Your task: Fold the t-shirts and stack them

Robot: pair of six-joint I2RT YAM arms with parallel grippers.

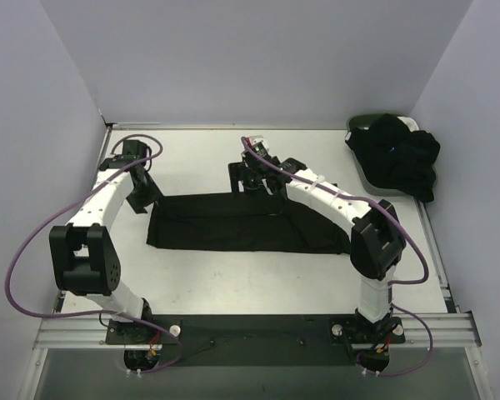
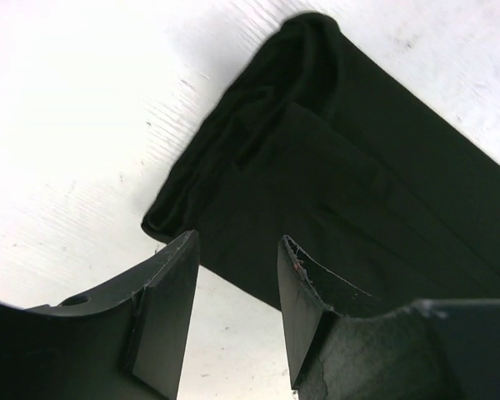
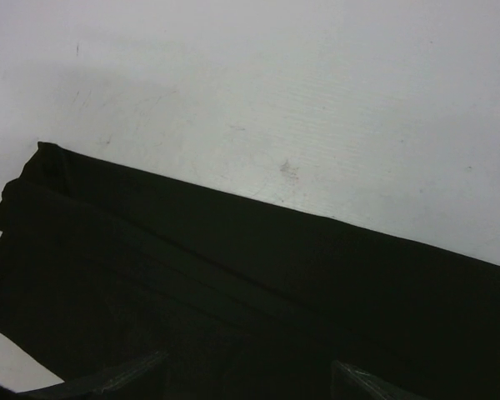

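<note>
You've got one black t-shirt [image 1: 250, 223] laid flat dead centre and one dark pile of clothes [image 1: 397, 154] at 2 o'clock (can't count what's in it). There's one basket [image 1: 357, 125] under that pile. Two arms: left arm [image 1: 104, 204] and right arm [image 1: 325, 196].

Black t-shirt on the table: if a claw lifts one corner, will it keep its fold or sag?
Probably floppy: the black t-shirt lies flat in soft layers with a bunched end. Lifted by one corner, it would likely drape and unfold. Pushed, it may wrinkle rather than slide whole across the table.
</note>
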